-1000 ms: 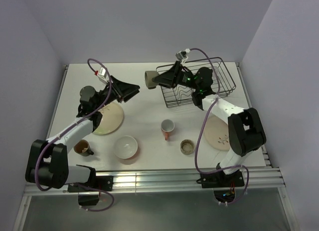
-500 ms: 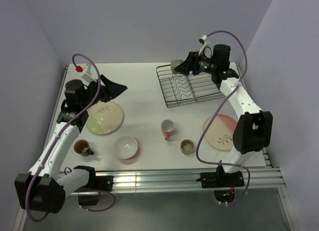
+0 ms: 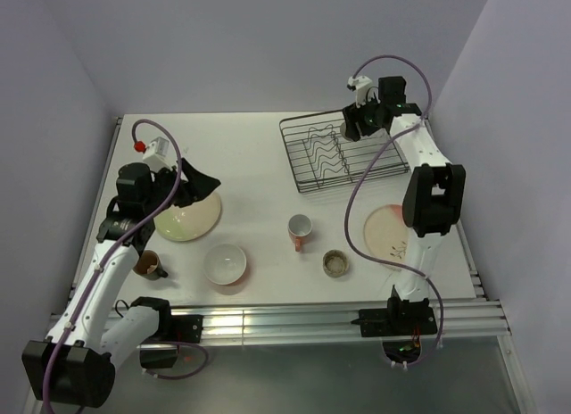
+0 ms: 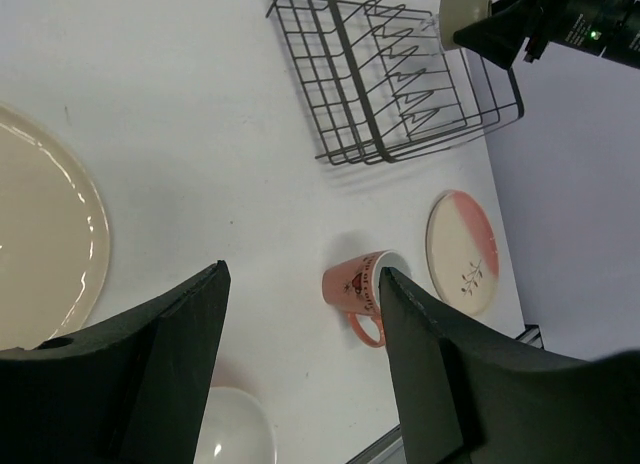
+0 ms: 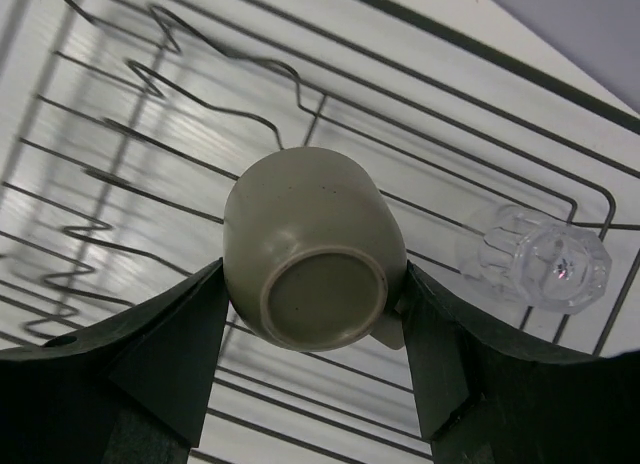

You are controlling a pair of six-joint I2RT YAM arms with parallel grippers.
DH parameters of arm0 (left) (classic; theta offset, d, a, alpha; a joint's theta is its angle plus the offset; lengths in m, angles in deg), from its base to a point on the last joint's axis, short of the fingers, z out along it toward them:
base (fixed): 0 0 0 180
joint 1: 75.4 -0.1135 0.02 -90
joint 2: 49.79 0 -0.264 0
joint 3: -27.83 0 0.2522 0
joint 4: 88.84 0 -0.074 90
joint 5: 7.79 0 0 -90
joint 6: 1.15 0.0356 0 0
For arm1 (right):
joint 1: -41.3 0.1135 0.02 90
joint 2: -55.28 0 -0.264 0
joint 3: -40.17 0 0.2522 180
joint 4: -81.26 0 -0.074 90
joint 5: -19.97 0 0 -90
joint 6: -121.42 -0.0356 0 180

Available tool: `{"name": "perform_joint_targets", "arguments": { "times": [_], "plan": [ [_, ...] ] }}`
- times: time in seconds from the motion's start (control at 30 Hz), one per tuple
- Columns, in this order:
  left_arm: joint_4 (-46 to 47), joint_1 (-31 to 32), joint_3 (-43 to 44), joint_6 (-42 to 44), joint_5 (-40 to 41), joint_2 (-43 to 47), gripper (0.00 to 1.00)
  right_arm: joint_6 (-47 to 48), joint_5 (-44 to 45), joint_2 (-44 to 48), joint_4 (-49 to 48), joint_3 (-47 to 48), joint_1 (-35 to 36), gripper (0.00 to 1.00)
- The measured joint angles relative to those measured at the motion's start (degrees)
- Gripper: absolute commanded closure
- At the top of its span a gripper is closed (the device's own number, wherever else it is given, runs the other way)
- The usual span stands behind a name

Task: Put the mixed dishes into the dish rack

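Olive cup (image 5: 300, 224), base up in the right gripper's (image 5: 313, 269) clench, has moved from the dish rack's (image 3: 357, 169) left edge to over its far end, near the clear glass (image 5: 545, 259) lying inside, and looks ready to lower. The left gripper (image 4: 300, 284), released, has withdrawn left of the rack.

You've got the black wire dish rack (image 3: 350, 161) far right, with the clear glass (image 5: 541, 259) inside. The olive cup (image 5: 312, 246) is base-up over the rack, pinched in the right gripper (image 5: 312, 289). On the table:
- **Left:** cream plate (image 3: 189, 212).
- **Near left:** brown cup (image 3: 147, 265) and white bowl (image 3: 225, 264).
- **Centre:** pink mug (image 3: 300, 228), upright.
- **Near centre:** small tan cup (image 3: 335, 263).
- **Right:** cream-and-pink plate (image 3: 390, 238).
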Motion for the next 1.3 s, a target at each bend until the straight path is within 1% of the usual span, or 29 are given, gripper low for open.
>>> {"name": "perform_joint_targets", "arguments": {
  "times": [0.17,0.23,0.43,0.57,0.8,0.9,1.0,1.13,1.3],
  "plan": [
    [-1.70,0.00,-0.59,0.44,0.66,0.42,0.32,7.15,4.74,-6.58,3.08,6.75,0.02,0.63],
    [-1.70,0.00,-0.72,0.50,0.87,0.57,0.32,8.76,6.12,-8.09,2.82,8.55,0.11,0.62],
    [-1.92,0.00,-1.07,0.52,0.94,0.66,0.32,13.07,10.73,-10.29,2.16,9.46,1.20,0.61],
    [-2.27,0.00,-1.07,0.61,1.33,0.55,0.32,14.86,12.66,-13.66,1.44,11.37,2.05,0.60],
    [-2.91,0.00,-1.07,0.87,1.77,0.02,0.32,17.57,15.37,-17.51,0.85,12.07,2.51,0.57],
    [-2.91,0.00,-1.07,0.87,1.88,-0.26,0.32,18.47,16.46,-18.23,0.48,12.37,2.51,0.54],
    [-2.91,0.00,-1.07,0.87,1.88,-0.57,0.32,19.02,17.07,-18.69,0.22,12.59,2.51,0.48],
    [-2.91,0.00,-1.07,0.87,1.88,-0.96,0.32,19.41,18.08,-18.93,-0.63,12.79,2.51,0.37],
    [-2.91,-0.04,-1.07,0.87,1.88,-0.96,0.32,19.65,19.08,-19.32,-1.88,12.90,2.51,0.28]
  ]
}}
